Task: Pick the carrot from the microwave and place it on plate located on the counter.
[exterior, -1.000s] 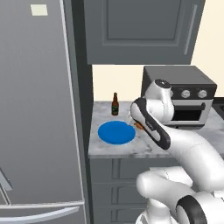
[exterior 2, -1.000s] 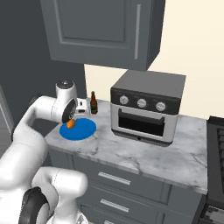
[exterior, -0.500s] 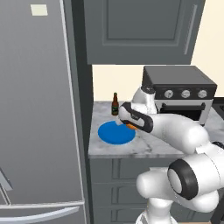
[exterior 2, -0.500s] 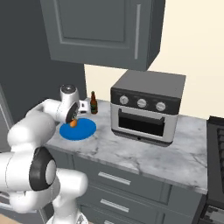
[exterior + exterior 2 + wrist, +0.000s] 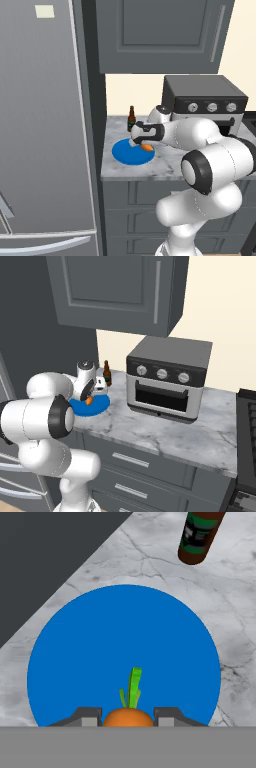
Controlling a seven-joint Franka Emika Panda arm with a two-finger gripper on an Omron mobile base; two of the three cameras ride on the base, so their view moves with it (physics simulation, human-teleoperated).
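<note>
You can see the gripper (image 5: 128,718) clamped on the carrot (image 5: 128,716), an orange stub with its short green top pointing away from the hand, held just above the blue plate (image 5: 125,642) on the counter (image 5: 230,627), near a brown bottle (image 5: 199,534)

Marbled stone counter (image 5: 235,612), matt plate (image 5: 125,642)

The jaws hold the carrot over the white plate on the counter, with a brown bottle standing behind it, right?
Not quite: the plate under the carrot is bright blue, not white, as the hand view shows. The rest stands: the carrot sits between the jaws, and the brown bottle stands beyond the plate on the counter.
</note>
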